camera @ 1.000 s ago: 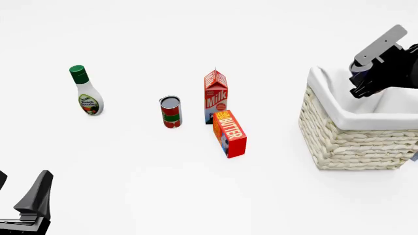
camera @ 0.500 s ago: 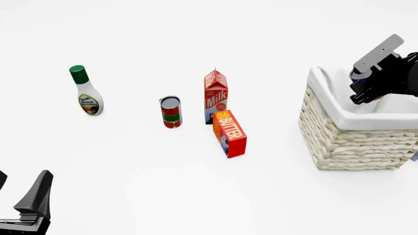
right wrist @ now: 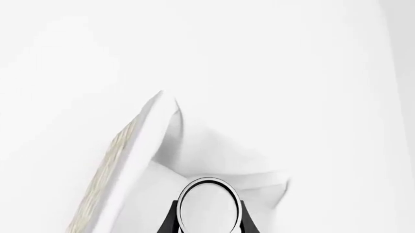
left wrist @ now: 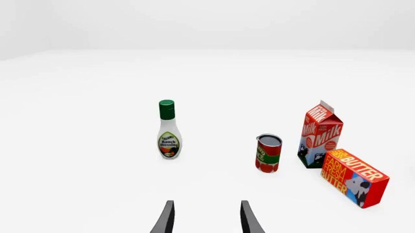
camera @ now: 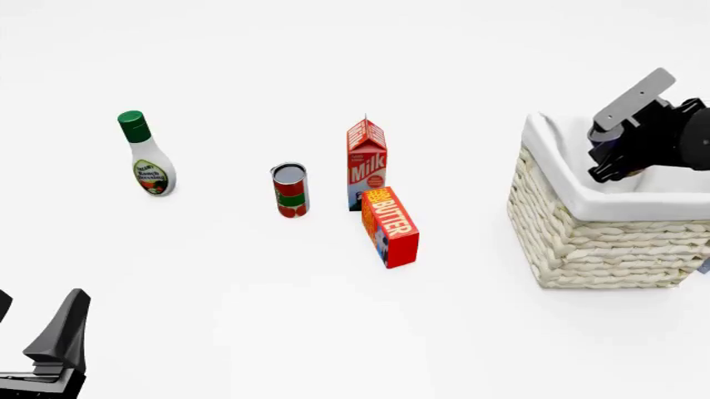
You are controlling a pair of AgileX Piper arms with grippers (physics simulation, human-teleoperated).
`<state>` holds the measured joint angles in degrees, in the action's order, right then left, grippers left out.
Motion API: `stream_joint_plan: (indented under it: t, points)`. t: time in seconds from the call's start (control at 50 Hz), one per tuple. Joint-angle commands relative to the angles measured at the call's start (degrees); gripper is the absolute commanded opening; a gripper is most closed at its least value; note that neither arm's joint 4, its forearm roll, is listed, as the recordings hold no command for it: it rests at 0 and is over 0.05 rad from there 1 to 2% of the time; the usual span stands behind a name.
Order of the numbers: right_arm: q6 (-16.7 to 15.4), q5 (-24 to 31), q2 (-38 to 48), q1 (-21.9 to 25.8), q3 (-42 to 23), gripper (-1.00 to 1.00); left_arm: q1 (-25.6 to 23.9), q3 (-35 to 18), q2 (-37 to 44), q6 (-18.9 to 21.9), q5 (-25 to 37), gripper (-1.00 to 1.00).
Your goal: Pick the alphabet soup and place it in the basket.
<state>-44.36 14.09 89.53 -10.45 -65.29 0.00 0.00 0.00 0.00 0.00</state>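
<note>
Two pincers over plain white table (camera: 332, 332): left (left wrist: 206, 221) agape, right (right wrist: 207, 218) clamping alphabet soup (right wrist: 209, 209) above basket (camera: 599, 241).

Only the silver top of the alphabet soup (right wrist: 209, 205) shows in the right wrist view; its label is hidden, and the picture's edge cuts off the can and the two fingers (right wrist: 171, 223) on either side of it. In the front view the right gripper (camera: 617, 162) is partly cut off by the picture's edge, and the can can only partly be seen there, behind the fingers. The basket (camera: 577, 241) runs off that same edge, so its far side is out of sight. The left gripper (camera: 33, 341) is cut off at the bottom corner. The small print on the ranch dressing bottle (camera: 146, 158) is too tiny to read.
</note>
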Motion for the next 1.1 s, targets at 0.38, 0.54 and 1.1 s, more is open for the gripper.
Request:
stream_joint_plan:
  t: [0.38, 0.54, 1.1]
  points:
    - [1.7, -2.0, 1.7, -0.1, 0.6, -1.00, 0.0, 0.0, 0.0, 0.0, 0.0, 1.00]
    - [1.5, -2.2, 2.0, -0.7, 0.4, -1.00, 0.0, 0.0, 0.0, 0.0, 0.0, 1.00]
    - [1.7, -1.7, 2.3, -1.4, -0.6, 1.00, 0.0, 0.0, 0.0, 0.0, 0.0, 1.00]
